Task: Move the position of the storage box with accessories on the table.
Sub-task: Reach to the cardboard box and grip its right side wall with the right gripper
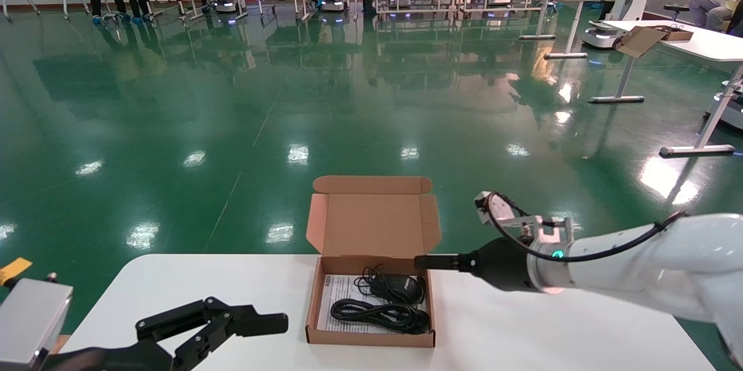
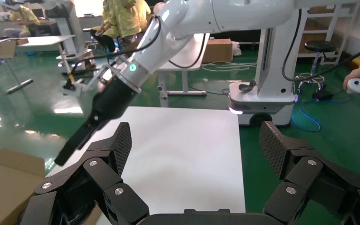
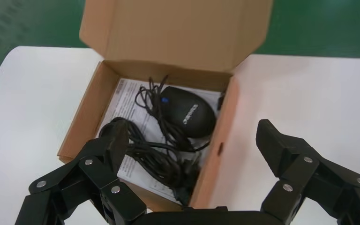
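Observation:
The brown cardboard storage box (image 1: 316, 301) sits open near the far edge of the white table (image 1: 551, 330), its lid (image 1: 371, 223) standing up. Inside lie a black mouse (image 1: 400, 287), a coiled black cable (image 1: 377, 313) and a white printed sheet (image 1: 339, 292). My right gripper (image 1: 428, 262) is open at the box's right wall. In the right wrist view the right gripper (image 3: 193, 138) straddles that wall (image 3: 218, 145), one finger over the cable (image 3: 154, 159), the other over the table (image 3: 309, 93). The mouse (image 3: 187, 112) lies just ahead. My left gripper (image 1: 255, 324) is open and empty, left of the box.
The box stands close to the table's far edge, with green floor (image 1: 290, 98) beyond. White desks on thin legs (image 1: 696, 46) and carts stand far off. In the left wrist view the left gripper (image 2: 197, 140) faces bare tabletop (image 2: 183, 150) and the right arm (image 2: 122, 89).

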Motion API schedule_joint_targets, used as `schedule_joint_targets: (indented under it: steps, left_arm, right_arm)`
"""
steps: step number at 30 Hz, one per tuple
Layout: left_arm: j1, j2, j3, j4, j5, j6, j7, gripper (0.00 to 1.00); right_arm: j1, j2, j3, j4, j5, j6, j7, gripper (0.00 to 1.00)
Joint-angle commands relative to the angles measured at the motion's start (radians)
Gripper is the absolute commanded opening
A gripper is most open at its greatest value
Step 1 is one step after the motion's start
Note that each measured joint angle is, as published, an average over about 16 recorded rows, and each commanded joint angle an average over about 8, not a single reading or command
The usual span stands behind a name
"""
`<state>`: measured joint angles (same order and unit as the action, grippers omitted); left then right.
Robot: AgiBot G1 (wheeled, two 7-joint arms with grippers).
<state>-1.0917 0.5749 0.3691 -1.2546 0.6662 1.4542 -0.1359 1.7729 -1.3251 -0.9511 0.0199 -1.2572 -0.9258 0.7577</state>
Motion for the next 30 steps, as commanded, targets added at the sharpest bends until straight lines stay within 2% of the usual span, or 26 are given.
schedule_joint_targets:
  steps: [1, 11, 30]
  left_arm:
    - [0.000, 0.000, 0.000, 0.000, 0.000, 0.000, 0.000, 1.00]
    - [0.000, 0.000, 0.000, 0.000, 0.000, 0.000, 0.000, 1.00]
    - [0.000, 0.000, 0.000, 0.000, 0.000, 0.000, 0.000, 1.00]
  right_arm:
    - [-0.015, -0.007, 0.008, 0.004, 0.012, 0.013, 0.004, 1.00]
    - [-0.063, -0.006, 0.029, 0.004, 0.043, 0.079, 0.003, 1.00]
    - [-0.125, -0.026, -0.026, 0.057, -0.031, 0.174, 0.018, 1.00]
